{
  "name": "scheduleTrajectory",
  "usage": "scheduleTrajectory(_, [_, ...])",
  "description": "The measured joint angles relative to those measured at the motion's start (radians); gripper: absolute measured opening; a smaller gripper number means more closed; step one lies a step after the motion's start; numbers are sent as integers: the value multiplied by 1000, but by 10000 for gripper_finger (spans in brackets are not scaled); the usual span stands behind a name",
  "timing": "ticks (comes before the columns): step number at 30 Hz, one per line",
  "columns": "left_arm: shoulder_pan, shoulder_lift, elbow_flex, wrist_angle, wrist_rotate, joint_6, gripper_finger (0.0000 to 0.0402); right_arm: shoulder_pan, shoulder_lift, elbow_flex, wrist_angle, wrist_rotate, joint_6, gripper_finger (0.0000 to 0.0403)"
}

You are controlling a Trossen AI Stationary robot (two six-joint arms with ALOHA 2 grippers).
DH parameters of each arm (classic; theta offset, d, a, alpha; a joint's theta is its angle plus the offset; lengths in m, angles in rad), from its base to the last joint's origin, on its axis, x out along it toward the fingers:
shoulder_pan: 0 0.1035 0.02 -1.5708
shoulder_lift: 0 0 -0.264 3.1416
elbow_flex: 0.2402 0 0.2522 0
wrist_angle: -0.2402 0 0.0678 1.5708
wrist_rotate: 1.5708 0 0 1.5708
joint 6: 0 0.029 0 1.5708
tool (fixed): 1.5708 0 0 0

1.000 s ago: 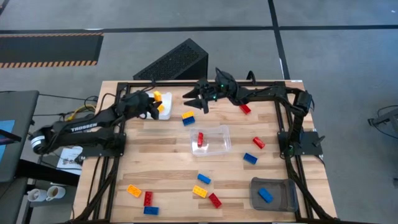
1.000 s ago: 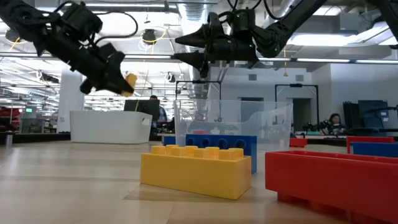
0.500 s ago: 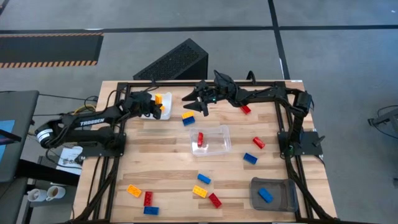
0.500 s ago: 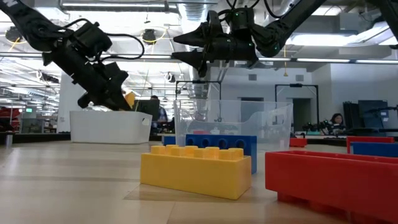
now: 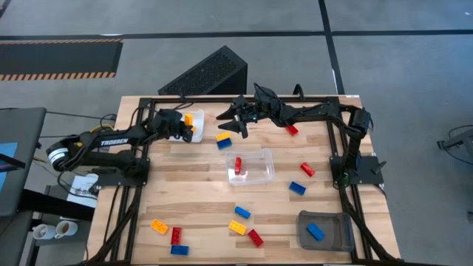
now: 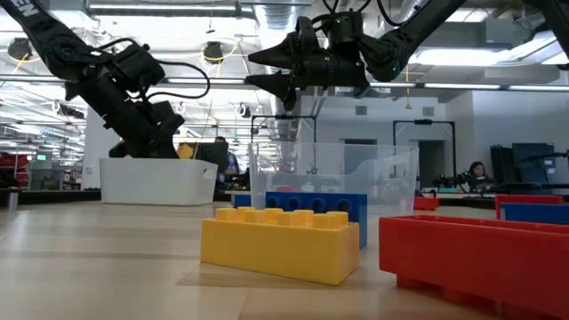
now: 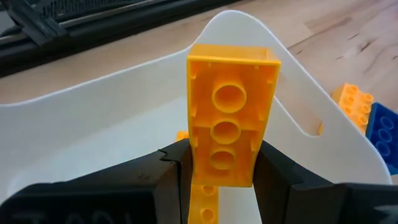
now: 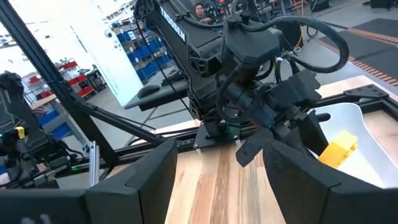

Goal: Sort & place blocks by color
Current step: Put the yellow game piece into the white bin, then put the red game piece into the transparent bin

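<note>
Over white bin [image 7: 93, 118]: left gripper [image 7: 217, 180] lowered since a second ago, fingers pinching yellow block [image 7: 229, 112]; release due. Right gripper [image 5: 230, 120] hovering, fingers spread.

We are in an industrial robotics lab: beyond the wooden worktop [image 5: 207, 192] stand storage racks [image 8: 53, 93], ceiling ducts [image 6: 213, 18] and seated people [image 6: 476, 173].
</note>
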Motion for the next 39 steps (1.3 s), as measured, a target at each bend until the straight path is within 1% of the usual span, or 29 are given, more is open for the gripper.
scheduleTrajectory(7, [31,3,0,9,3,1,92,4,0,0,0,0,-15,260])
scheduleTrajectory(11, [49,3,0,8,93,5,92,10,0,0,-5,0,-23,260])
scheduleTrajectory(14, [49,3,0,11,123,5,94,12,0,0,-12,0,-25,260])
scheduleTrajectory(16, [49,3,0,16,122,4,119,12,0,0,-12,0,-26,260])
scheduleTrajectory(21, [49,3,0,35,128,-10,204,12,0,0,-16,0,-25,260])
scheduleTrajectory(23, [49,3,0,41,132,-24,226,12,0,0,-16,0,-24,260])
scheduleTrajectory(26, [49,3,0,51,149,-32,244,16,0,0,-16,0,-23,260])
scheduleTrajectory(29, [49,-6,0,57,197,-34,249,22,0,0,-16,0,-23,260])
scheduleTrajectory(32, [49,-43,0,83,262,-34,248,26,0,0,-16,0,-23,260])
scheduleTrajectory(35, [39,-112,0,119,316,-36,242,26,0,0,-16,0,-23,260])
scheduleTrajectory(39, [-3,-242,0,153,325,-26,232,26,0,0,-16,0,-23,260])
